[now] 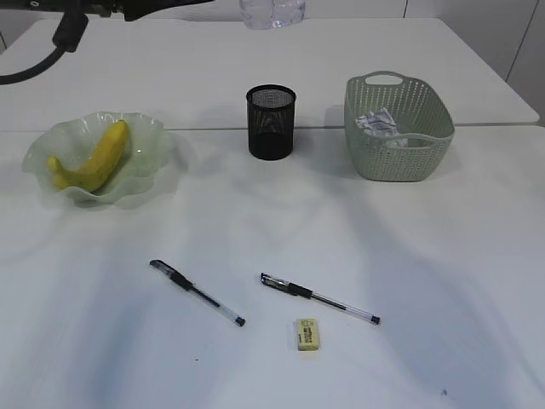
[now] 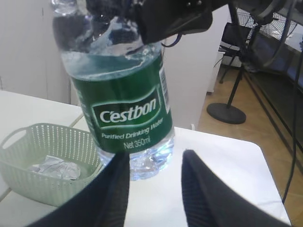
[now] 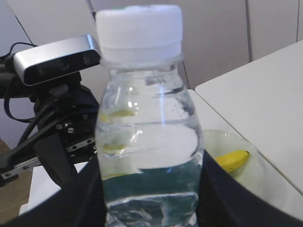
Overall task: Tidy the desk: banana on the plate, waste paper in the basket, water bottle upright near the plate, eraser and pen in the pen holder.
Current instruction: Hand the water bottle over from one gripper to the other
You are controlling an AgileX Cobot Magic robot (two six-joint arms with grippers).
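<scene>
Two pens lie on the table (image 1: 477, 256) near the front: left pen (image 1: 197, 292) and right pen (image 1: 319, 297), both slanted, apart from each other. Eraser (image 1: 307, 334) sits just below the right pen, not touching. Banana (image 1: 94, 158) is on the plate (image 1: 38, 153) at left. Pen holder (image 1: 272, 121) stands upright mid-table, w/ basket (image 1: 400, 128) to its right; waste paper (image 1: 377, 123) is inside the basket. Water bottle (image 3: 147, 137) is up in the air above the table's far edge, only its base showing at the top of the exterior view. Right gripper (image 3: 147, 198) has its jaws gripping the bottle above the green label, cap up. Left gripper (image 2: 154, 179) jaws are apart at the bottle's lower end; can't tell if they touch it.
</scene>
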